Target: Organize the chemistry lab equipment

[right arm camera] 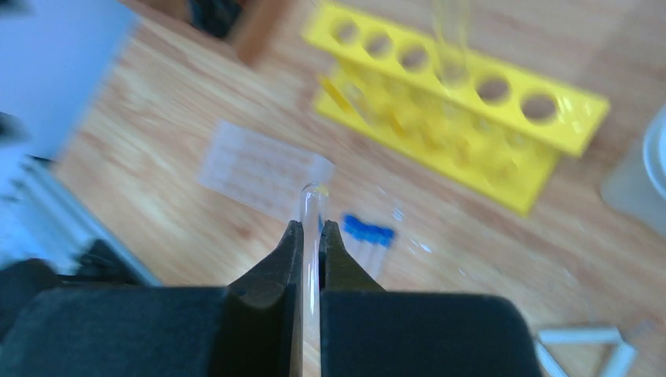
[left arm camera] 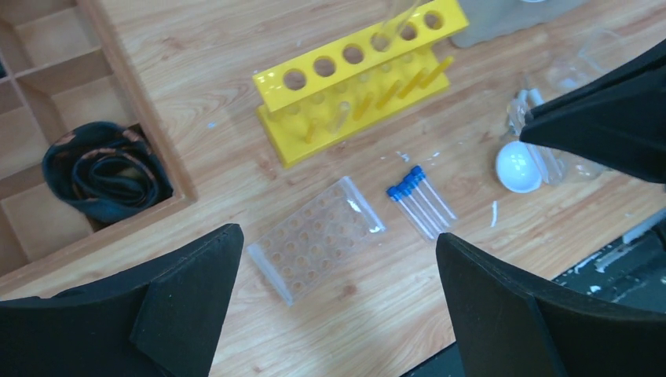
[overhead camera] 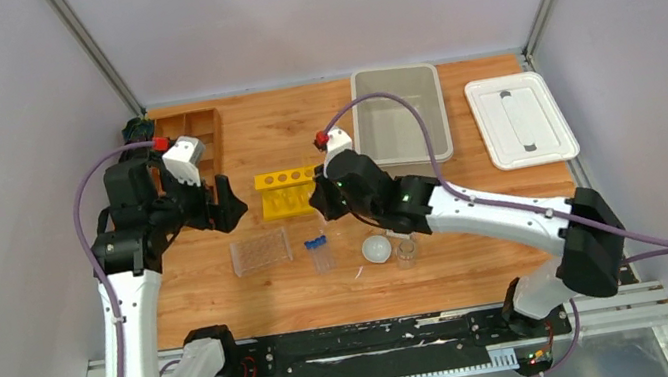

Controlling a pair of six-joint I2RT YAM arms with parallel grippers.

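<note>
My right gripper [right arm camera: 312,228] is shut on a thin clear glass tube [right arm camera: 312,206] that stands up between its fingertips. It hovers just right of the yellow tube rack [overhead camera: 288,191], which holds one clear tube [right arm camera: 450,39]. My left gripper [overhead camera: 221,206] is open and empty, above the clear plastic rack [left arm camera: 318,238]. Blue-capped tubes [left arm camera: 420,200] lie right of that rack. A white round bowl [overhead camera: 376,249] and a small glass beaker [overhead camera: 407,252] sit further right. The white triangle [right arm camera: 585,345] shows at the lower right of the right wrist view.
A brown wooden compartment tray [overhead camera: 195,135] at the back left holds a dark coiled strap [left arm camera: 102,169]. A grey bin [overhead camera: 399,115] stands at the back centre, with its white lid [overhead camera: 519,119] to the right. The right arm reaches across the table's middle.
</note>
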